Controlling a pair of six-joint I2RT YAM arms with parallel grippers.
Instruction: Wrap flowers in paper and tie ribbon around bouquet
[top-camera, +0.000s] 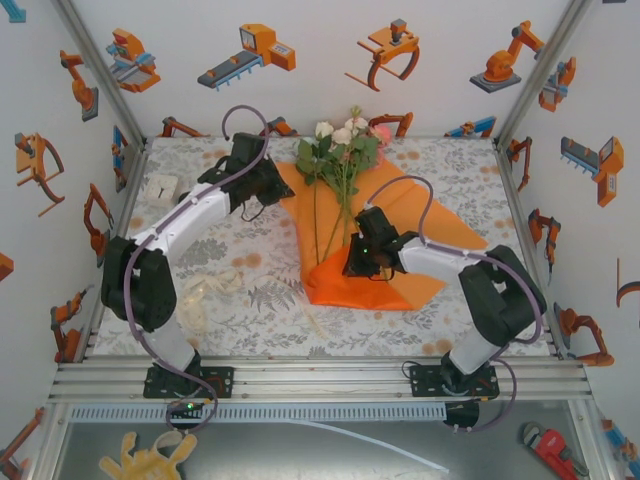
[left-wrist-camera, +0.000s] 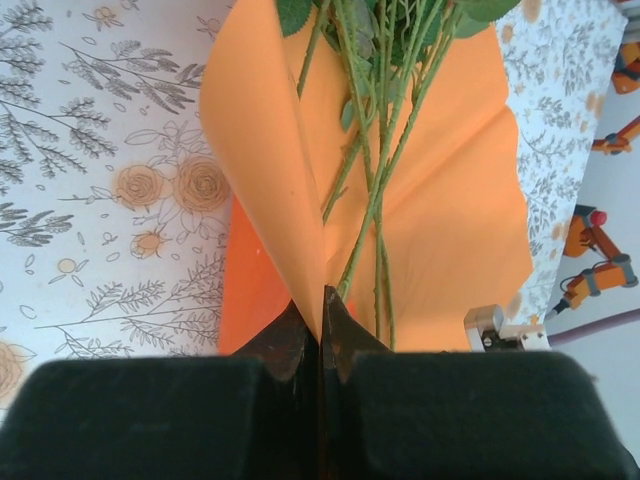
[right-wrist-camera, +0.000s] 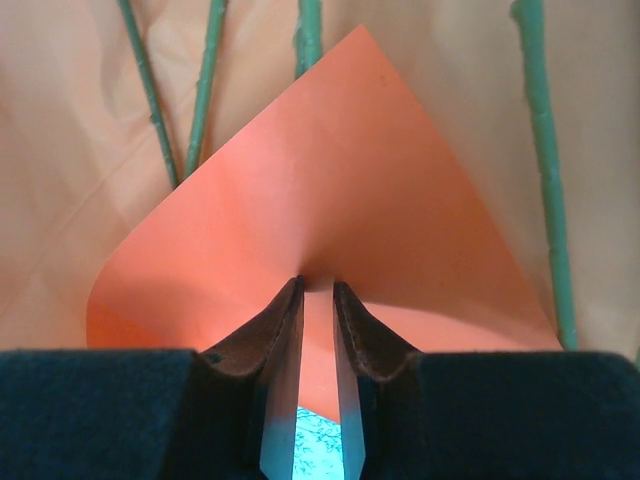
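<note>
Flowers (top-camera: 340, 150) atop half-folded orange paper (top-camera: 335, 285)

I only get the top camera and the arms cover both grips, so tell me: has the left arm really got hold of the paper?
Observer: Yes. In the left wrist view the left gripper has its fingers closed flat on a raised fold of the paper, with no gap between them.
Operator: Any stems caught in that pinch?
Observer: Not that I can see. The flowers have their stems lying on the sheet to the right of the fold, though one ends right beside a fingertip.
Operator: And the right side?
Observer: The right gripper holds nothing, its fingers apart just over the folded paper. Lower down, a narrow slit between the fingers shows the tablecloth.
</note>
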